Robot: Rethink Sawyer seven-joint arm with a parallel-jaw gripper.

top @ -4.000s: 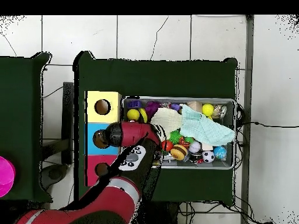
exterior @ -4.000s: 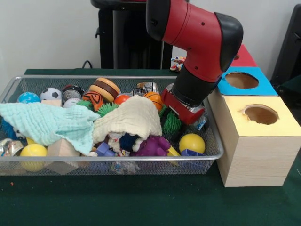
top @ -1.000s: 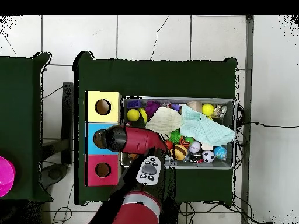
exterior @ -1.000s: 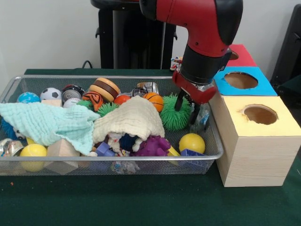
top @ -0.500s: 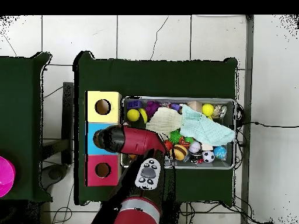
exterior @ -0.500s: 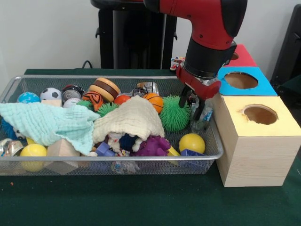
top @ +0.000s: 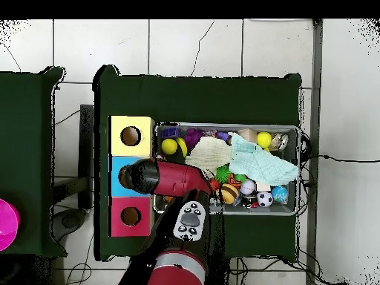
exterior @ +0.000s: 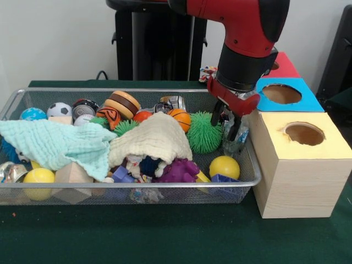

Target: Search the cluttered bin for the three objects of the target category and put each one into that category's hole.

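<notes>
Crumpled clear plastic bottle (exterior: 235, 137) is lying under the two open dark fingers (exterior: 234, 127) of the gripper (exterior: 226, 122), at the right end of the wire mesh bin (exterior: 99, 187), just beside the bin's right wall and near the yellow-topped wooden box (exterior: 300, 165). Compared with four seconds ago, when the gripper was pressed down among the clutter beside the green spiky ball (exterior: 204, 132), the red and black arm (exterior: 245, 44) is being raised and carried to the right; over the last half second almost no further displacement is being recorded. The green spiky ball is being left behind in the bin, now fully exposed.

This is being judged as no target-category object extracted yet, with the transfer to a hole not yet started. Three holes are being presented on the right: the yellow-topped box nearest, the blue-topped box (exterior: 286, 94) behind it, and the red-topped box (exterior: 283, 66) farthest. In the overhead view the arm's wrist (top: 141, 178) is being positioned over the blue-topped box, so that hole is being judged the likely destination.
</notes>
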